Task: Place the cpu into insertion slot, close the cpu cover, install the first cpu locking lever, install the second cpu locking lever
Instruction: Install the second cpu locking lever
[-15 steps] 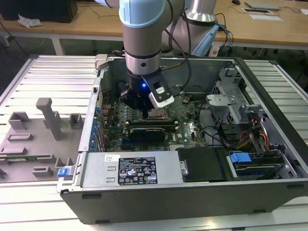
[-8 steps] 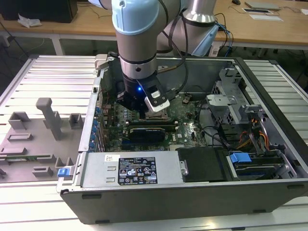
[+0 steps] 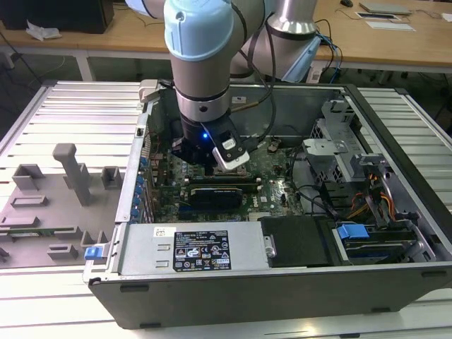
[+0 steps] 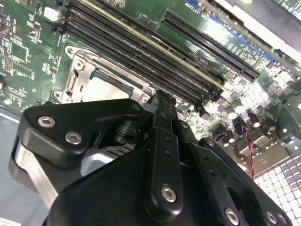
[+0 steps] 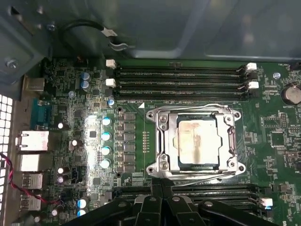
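Observation:
The cpu (image 5: 197,143) lies flat in the socket on the green motherboard, its pale metal top showing through the square opening of the cpu cover (image 5: 162,141). The cover lies down flat around it. Thin wire locking levers run along two opposite sides of the socket (image 5: 197,107) (image 5: 197,175). My gripper (image 5: 157,195) hovers just off one side of the socket, shut, with nothing between its fingers. In the second wrist view the gripper (image 4: 157,96) tips end beside the cpu (image 4: 101,87). In the exterior view the gripper (image 3: 205,161) hangs inside the open computer case.
Black memory slots (image 5: 181,77) run on both sides of the socket. Capacitors (image 5: 106,136) and rear ports (image 5: 33,141) are nearby. The case walls (image 3: 296,99), a power supply (image 3: 191,247) and drive cages with cables (image 3: 353,169) ring the board. Grey fixtures (image 3: 74,173) stand outside the case.

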Robot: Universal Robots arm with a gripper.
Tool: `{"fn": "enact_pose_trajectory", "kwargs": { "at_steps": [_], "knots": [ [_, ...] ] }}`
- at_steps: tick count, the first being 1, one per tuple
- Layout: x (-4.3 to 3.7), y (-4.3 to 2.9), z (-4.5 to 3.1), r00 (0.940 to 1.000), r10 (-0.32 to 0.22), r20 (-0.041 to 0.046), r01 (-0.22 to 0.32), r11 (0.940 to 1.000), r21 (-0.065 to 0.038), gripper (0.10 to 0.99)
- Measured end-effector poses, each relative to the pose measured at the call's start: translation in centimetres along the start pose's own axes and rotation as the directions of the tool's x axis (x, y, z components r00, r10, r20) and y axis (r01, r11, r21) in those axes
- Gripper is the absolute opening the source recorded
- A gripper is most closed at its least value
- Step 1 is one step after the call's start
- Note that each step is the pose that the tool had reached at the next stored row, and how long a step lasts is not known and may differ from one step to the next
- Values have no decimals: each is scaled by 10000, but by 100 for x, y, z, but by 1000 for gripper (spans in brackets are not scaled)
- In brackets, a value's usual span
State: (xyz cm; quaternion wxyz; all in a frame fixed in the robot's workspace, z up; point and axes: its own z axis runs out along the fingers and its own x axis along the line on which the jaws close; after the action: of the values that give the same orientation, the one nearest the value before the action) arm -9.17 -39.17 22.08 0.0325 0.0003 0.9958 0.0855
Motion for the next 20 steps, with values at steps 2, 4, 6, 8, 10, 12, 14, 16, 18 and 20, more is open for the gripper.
{"fn": "enact_pose_trajectory", "kwargs": {
  "at_steps": [2,4,6,8,10,12,14,16,18,20],
  "knots": [
    [-14,-10,15,10000,-15,-2,15,10000,-17,106],
    [-50,-16,28,10000,-16,-4,16,10000,-54,106],
    [-70,-21,44,10000,-14,-3,14,9999,-103,106],
    [-68,-25,67,10000,-13,-4,13,9998,-178,106],
    [-68,-29,88,10000,-7,-3,7,9995,-329,106],
    [-67,-29,89,10000,-5,-3,5,9994,-340,106],
    [-67,-29,90,10000,-5,-3,5,9994,-341,106],
    [-67,-29,90,10000,-5,-3,5,9994,-340,106],
    [-68,-38,89,10000,-7,-2,7,9993,-361,106],
    [-66,-62,84,10000,0,-3,0,9990,-437,106]
  ]
}}
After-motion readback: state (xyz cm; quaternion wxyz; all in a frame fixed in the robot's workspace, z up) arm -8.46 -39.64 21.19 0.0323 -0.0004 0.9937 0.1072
